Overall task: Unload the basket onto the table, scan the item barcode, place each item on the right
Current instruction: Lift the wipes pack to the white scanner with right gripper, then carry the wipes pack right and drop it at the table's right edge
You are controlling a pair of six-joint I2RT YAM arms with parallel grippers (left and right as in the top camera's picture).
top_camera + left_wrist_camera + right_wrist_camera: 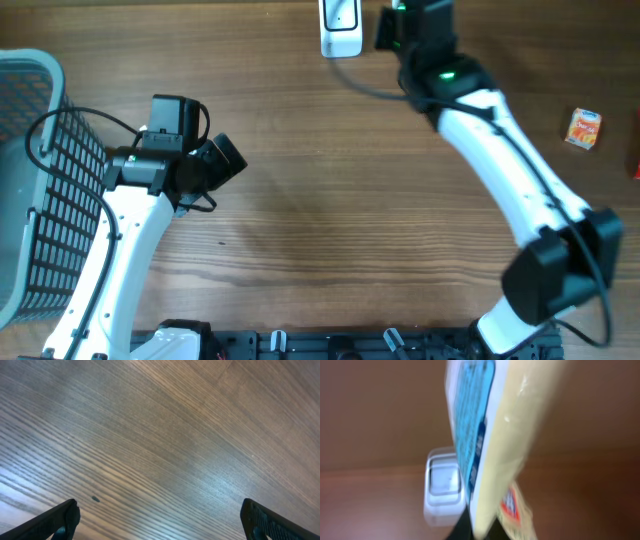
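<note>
My right gripper (485, 530) is shut on the item, a flat cream packet (505, 435) with a blue label on its left face. The packet stands on edge and is blurred. Just behind it, to the left, is the white barcode scanner (442, 487). In the overhead view the scanner (340, 28) lies at the table's far edge. The right gripper (400, 28) hovers right beside it and the arm hides the packet. My left gripper (160, 512) is open over bare wood with nothing between its fingers; from overhead it (222, 160) sits at mid-left.
A grey wire basket (30, 180) stands at the left edge, close to the left arm. A small orange box (584, 128) lies at the far right, with a red object (636, 150) cut off by the frame edge. A cable (370, 88) runs over the right arm.
</note>
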